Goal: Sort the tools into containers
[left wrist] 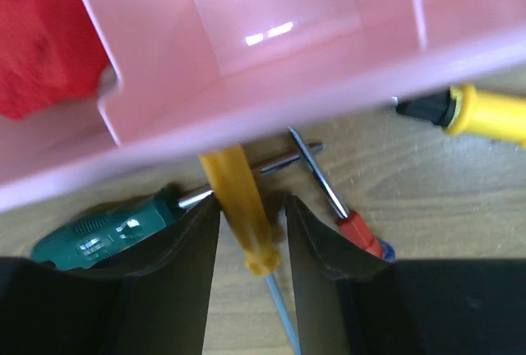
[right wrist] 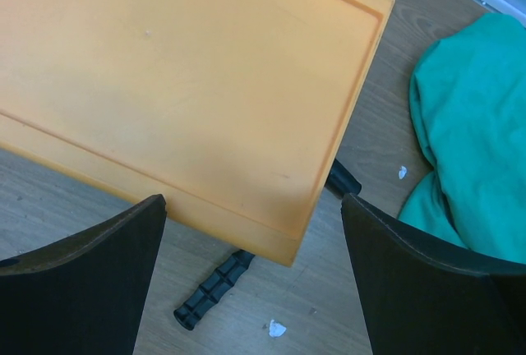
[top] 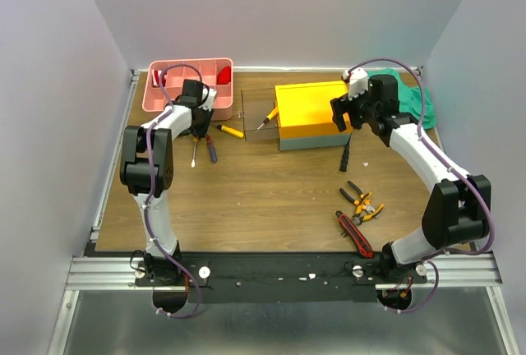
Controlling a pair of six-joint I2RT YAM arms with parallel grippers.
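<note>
From above, the pink tray (top: 191, 85), glossy plastic with square cells, sits at the bench's (top: 271, 199) far-left corner. The grey toolbox (top: 316, 141) with its flat yellow lid (top: 312, 108) stands by the far edge. Orange-and-black pliers (top: 362, 203) and the cutter (top: 355, 233) lie near-right.

The left wrist view shows the left gripper (left wrist: 253, 203), jaws apart, flanking a smooth yellow screwdriver handle (left wrist: 238, 207) beside the tray, with a sliver of gap on one side.

The right wrist view shows the right gripper (right wrist: 253, 203), jaws wide and empty, over the lid's corner. The hammer's ribbed black grip (right wrist: 215, 288) pokes out below its edge.
</note>
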